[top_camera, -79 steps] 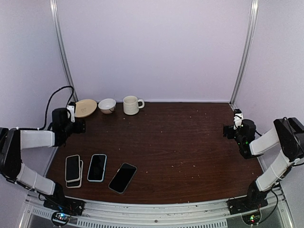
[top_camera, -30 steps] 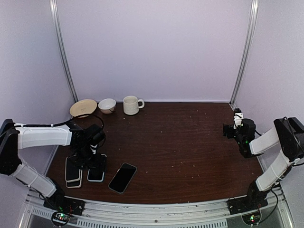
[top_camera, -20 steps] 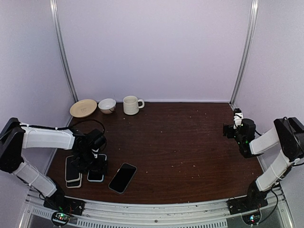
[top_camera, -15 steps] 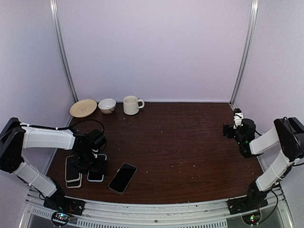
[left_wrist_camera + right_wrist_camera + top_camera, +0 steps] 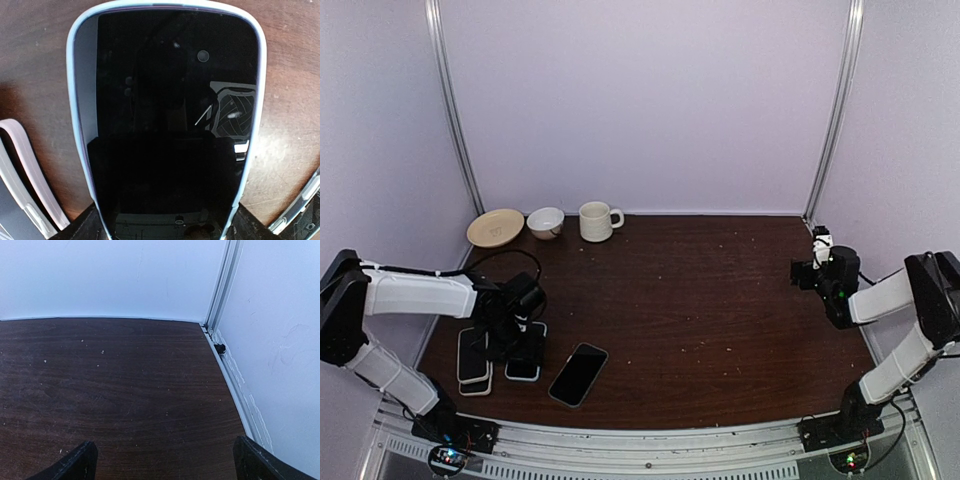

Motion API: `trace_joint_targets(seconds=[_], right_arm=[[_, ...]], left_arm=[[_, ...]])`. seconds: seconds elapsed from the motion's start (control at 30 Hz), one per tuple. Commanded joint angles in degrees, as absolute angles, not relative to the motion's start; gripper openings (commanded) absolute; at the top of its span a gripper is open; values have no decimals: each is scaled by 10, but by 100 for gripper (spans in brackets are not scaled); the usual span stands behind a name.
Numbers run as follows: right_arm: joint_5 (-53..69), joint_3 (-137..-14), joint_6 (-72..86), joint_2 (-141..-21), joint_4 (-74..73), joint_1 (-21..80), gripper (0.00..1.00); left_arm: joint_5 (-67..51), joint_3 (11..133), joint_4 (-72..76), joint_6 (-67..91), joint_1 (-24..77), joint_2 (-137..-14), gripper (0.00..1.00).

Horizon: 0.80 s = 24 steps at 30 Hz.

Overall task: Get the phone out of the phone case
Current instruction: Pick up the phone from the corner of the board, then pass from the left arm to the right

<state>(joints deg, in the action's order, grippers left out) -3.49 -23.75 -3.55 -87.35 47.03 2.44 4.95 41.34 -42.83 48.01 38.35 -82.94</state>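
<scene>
Counter [image 5: 720, 300] of dark wood is carrying a tan plate [image 5: 495, 227], a white bowl [image 5: 546, 222] and a cream mug [image 5: 599, 221] in a row along its far-left edge, all well apart from the working area. Four handsets are lying face up near the front-left corner. A stacked pair [image 5: 472, 362] is sitting on the left, the cased phone [image 5: 170, 125] is lying in the middle, and a bare black phone [image 5: 578, 374] is resting at an angle on the right. Both neighbours are crowding the middle one, and in the left wrist view a pale case edge and a dark handset edge are showing just beside it at the lower corners. The phone is sitting fully inside its light-blue phone case [image 5: 73, 90], flat on the counter. The left claw [image 5: 170, 227] is hanging directly over the middle of it. The claw's dark fingers [image 5: 87, 227] are straddling the case, one at each long side. They are pressing on the rim. The right claw [image 5: 165, 460] is idling near the right edge of the counter, well apart from all four handsets, with its fingers spread wide and gripping nothing.
</scene>
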Motion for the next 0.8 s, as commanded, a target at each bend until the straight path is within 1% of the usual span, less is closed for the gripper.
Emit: trace_joint_targets(seconds=[0.0,0.23,0.43,0.5,0.57,0.67,0.77], right_arm=[[-47,-266,-26,-808,388,21,99],[-82,-360,69,-688,124,23,99],[-42,-484,134,-660,-130,24,99],[-9,-510,162,-646,-188,24,99],[56,-519,195,-628,-224,25,100],[139,-510,247,-596,-247,35,99],[186,-499,294,-575,-258,66,99]], left_arm=[[93,407,-382,439,389,-781,65],[84,443,-373,350,390,-715,64],[68,482,-338,296,403,-699,63],[48,490,-314,277,407,-697,63],[34,501,-294,254,413,-698,63],[16,516,-262,221,426,-712,62],[1,537,-234,196,439,-737,62]])
